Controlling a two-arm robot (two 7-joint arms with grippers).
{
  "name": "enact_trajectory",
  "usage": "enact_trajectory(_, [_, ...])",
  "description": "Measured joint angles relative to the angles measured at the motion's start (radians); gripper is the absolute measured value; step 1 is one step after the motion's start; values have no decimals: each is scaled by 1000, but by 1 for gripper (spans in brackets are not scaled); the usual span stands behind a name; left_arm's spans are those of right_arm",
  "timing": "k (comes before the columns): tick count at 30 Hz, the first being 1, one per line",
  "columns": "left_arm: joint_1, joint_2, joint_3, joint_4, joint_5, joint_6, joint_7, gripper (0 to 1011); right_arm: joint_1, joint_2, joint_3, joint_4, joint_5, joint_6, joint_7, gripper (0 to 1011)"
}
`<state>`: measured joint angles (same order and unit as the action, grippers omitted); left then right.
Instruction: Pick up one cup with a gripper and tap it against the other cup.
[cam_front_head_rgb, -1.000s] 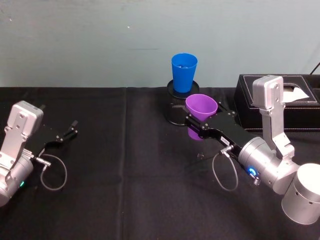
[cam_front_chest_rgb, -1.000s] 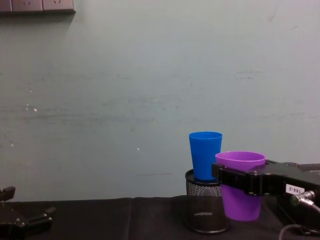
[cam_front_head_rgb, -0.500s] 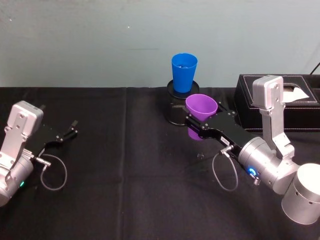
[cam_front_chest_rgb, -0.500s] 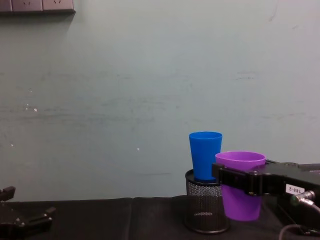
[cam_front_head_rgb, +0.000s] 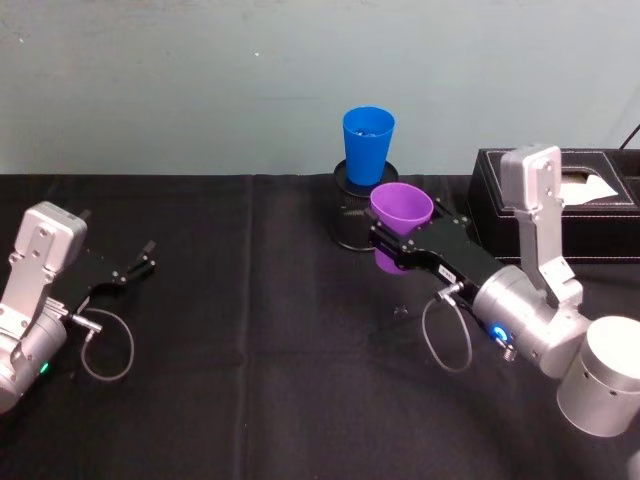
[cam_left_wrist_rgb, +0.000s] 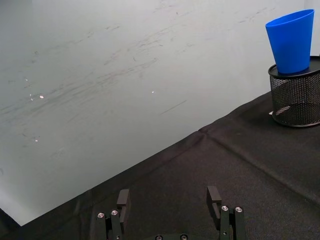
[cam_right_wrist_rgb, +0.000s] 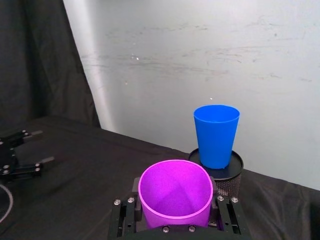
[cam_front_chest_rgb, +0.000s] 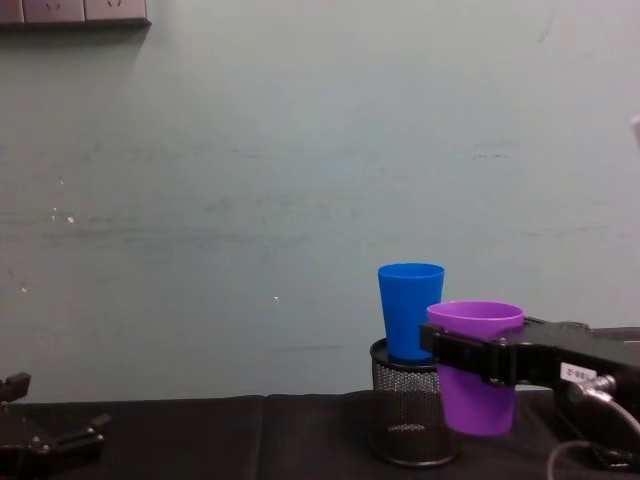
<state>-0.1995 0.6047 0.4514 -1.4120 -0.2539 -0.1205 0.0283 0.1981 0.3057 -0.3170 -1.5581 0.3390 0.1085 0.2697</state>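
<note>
Right gripper (cam_front_head_rgb: 388, 252) is clamped on the purple cup (cam_front_head_rgb: 402, 208), one jaw on each side just under the rim. The cup is upright, mouth up, and lifted clear of the table (cam_front_head_rgb: 250, 380); in the chest view its bottom hangs above the cloth.

Hidden bits:
- In the head view the jaws cover most of the purple cup's lower body, leaving the rim, the inside and a sliver below.
- In the chest view the jaw crosses the cup as a black band under the rim.
- The blue cup (cam_front_head_rgb: 367, 145) stands upright on top of the upturned mesh holder (cam_front_head_rgb: 350, 225) at the back of the table. Its base rests on the holder's flat black top, in plain view.
- Purple sits just beside blue, nearer the robot and a bit to its right. In the chest view the purple rim overlaps blue's lower right side. In the right wrist view the holder's rim shows between the two. I can't tell whether they touch.
- The right arm runs off the lower right corner of the head view. A cable (cam_front_head_rgb: 440, 340) loops under the wrist.
- A black box (cam_front_head_rgb: 600, 225) sits behind the right arm, partly blocked by it.

Left gripper (cam_front_head_rgb: 135, 268) is parked low at the far left, well apart from both cups. Its fingers (cam_left_wrist_rgb: 214, 196) are spread wide with nothing between them. In the chest view it is cut off at the bottom left corner.
</note>
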Motion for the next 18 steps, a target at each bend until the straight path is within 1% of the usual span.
enact_trajectory(2, [0, 0, 0, 0, 0, 0, 0, 1000, 24, -12, -2, 30, -5, 1, 4, 729])
enact_trajectory(6, [0, 0, 0, 0, 0, 0, 0, 1000, 58, -28, -5, 68, -12, 2, 5, 729])
enact_trajectory(9, [0, 0, 0, 0, 0, 0, 0, 1000, 101, -50, -8, 120, -22, 4, 5, 729])
enact_trajectory(10, [0, 0, 0, 0, 0, 0, 0, 1000, 101, -50, -8, 120, -22, 4, 5, 729])
enact_trajectory(13, [0, 0, 0, 0, 0, 0, 0, 1000, 136, -68, -9, 163, -28, 4, 4, 729])
enact_trajectory(16, [0, 0, 0, 0, 0, 0, 0, 1000, 179, -93, -10, 223, -32, 4, 4, 729])
enact_trajectory(18, [0, 0, 0, 0, 0, 0, 0, 1000, 195, -102, -9, 245, -33, 3, 4, 729])
